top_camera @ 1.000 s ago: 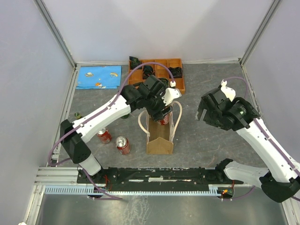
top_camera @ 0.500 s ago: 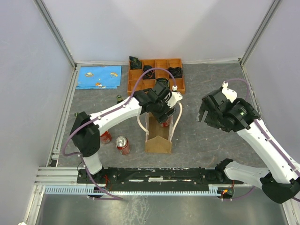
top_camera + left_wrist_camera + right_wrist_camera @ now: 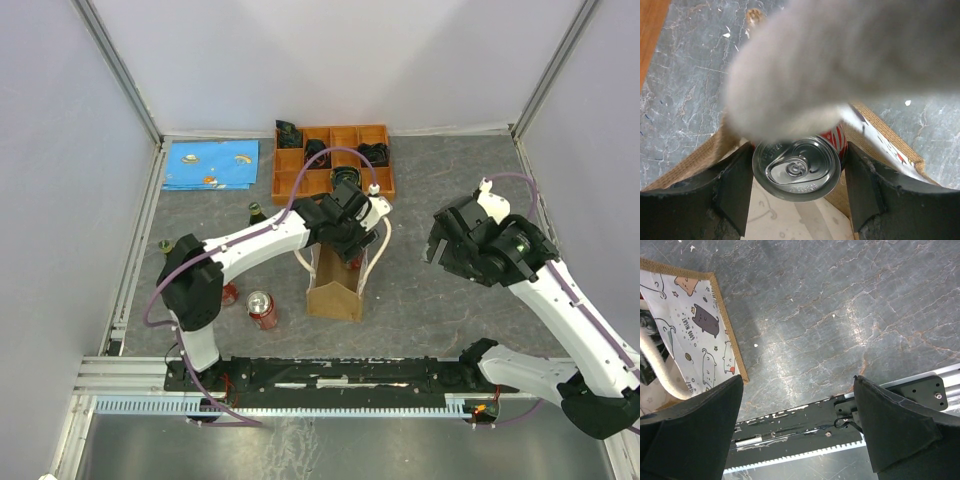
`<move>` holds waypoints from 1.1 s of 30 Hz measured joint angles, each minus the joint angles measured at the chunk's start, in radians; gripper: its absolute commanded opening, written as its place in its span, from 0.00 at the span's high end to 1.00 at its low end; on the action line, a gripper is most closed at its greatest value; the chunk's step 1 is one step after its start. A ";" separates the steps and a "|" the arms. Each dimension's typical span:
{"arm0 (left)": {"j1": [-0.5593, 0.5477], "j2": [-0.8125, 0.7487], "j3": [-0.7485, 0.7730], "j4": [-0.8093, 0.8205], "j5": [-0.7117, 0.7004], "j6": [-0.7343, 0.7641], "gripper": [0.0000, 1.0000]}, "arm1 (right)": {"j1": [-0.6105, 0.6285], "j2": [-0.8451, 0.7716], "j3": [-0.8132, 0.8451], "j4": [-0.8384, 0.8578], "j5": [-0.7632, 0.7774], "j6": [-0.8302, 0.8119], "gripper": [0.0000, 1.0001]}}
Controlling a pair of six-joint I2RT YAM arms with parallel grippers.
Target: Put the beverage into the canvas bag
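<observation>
The canvas bag (image 3: 335, 292) stands upright in the middle of the table, tan with cream rope handles (image 3: 381, 243). My left gripper (image 3: 347, 244) is over the bag's open mouth, shut on a red beverage can (image 3: 797, 170) that hangs upright between my fingers (image 3: 735, 187), just inside the bag's tan rim (image 3: 882, 137). A blurred rope handle (image 3: 840, 60) covers the top of the left wrist view. My right gripper (image 3: 452, 250) is open and empty, right of the bag and above bare table. It also shows in the right wrist view (image 3: 797, 430), with the bag's printed side (image 3: 695, 335) at its left.
Two more red cans (image 3: 262, 310) (image 3: 229, 294) stand left of the bag. One green bottle stands further left, another behind the cans. An orange compartment tray (image 3: 383, 183) and a blue cloth (image 3: 210, 165) lie at the back. The black base rail (image 3: 805, 432) runs along the near edge.
My left gripper has lowered the can into the bag's mouth. The bag has shifted a little. The right arm has barely moved.
</observation>
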 measured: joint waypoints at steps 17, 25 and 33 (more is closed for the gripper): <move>-0.028 0.050 -0.008 0.031 -0.055 -0.023 0.09 | 0.000 -0.018 -0.005 -0.026 0.001 0.008 0.01; -0.028 -0.007 -0.008 -0.006 -0.057 -0.023 0.01 | 0.000 -0.008 -0.005 -0.025 0.000 0.007 0.01; -0.027 -0.163 0.020 -0.055 -0.061 -0.022 0.01 | 0.000 0.005 -0.005 -0.025 -0.003 0.007 0.01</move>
